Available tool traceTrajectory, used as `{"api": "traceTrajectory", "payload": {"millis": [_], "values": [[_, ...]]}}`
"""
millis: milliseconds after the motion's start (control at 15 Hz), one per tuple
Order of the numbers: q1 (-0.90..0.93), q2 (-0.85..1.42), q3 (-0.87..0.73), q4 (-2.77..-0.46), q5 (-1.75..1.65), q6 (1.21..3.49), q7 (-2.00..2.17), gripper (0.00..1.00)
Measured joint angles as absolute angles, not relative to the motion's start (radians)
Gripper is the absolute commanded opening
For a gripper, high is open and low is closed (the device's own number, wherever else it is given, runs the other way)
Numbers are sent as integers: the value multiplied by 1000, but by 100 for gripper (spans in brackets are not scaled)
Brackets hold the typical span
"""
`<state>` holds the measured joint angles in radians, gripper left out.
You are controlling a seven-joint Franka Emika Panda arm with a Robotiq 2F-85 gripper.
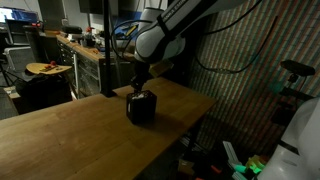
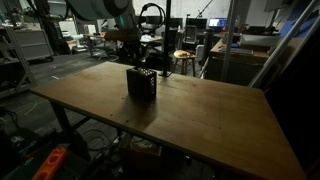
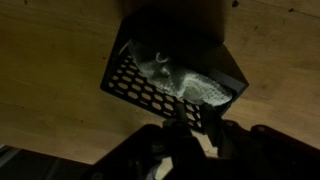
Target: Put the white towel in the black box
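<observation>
- In the wrist view the white towel (image 3: 190,82) is seen lying crumpled inside the black box (image 3: 135,85), a container with perforated walls that stands on the wooden tabletop (image 3: 50,90).
- The cloth is bunched toward one wall. Whether any of it hangs over the rim cannot be told in the dim light.
- The gripper (image 3: 203,135) is held just above the box, as is also shown in an exterior view (image 1: 139,85).
- Its fingers are in shadow, so it cannot be told whether they are spread or closed, and no cloth can be made out between them.
- The task is judged to be nearly or fully done, with only a clean withdrawal left.
- If a fold of the towel is caught on a finger, the cloth could be dragged out of the box when the arm is raised.
- The box (image 2: 141,84) looks light and is set not far from one edge of the tabletop. If a finger were hooked on a wall during the lift, the box could be tipped or pushed toward that edge.
- A straight upward path is judged safest, since a sideways move at this height would be likely to strike the rim.
</observation>
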<state>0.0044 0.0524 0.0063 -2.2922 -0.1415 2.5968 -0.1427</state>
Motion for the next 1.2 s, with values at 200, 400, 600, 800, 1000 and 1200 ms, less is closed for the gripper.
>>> {"api": "traceTrajectory", "payload": {"millis": [200, 400, 600, 800, 1000, 1200], "values": [[12, 47, 10, -2300, -153, 2597, -132, 3], [17, 47, 14, -2303, -154, 2597, -130, 4], [17, 48, 16, -2308, -154, 2597, -129, 3], [17, 49, 16, -2310, -154, 2597, -129, 4], [15, 50, 13, -2310, -154, 2597, -129, 4], [12, 53, 7, -2305, -154, 2597, -129, 4]]}}
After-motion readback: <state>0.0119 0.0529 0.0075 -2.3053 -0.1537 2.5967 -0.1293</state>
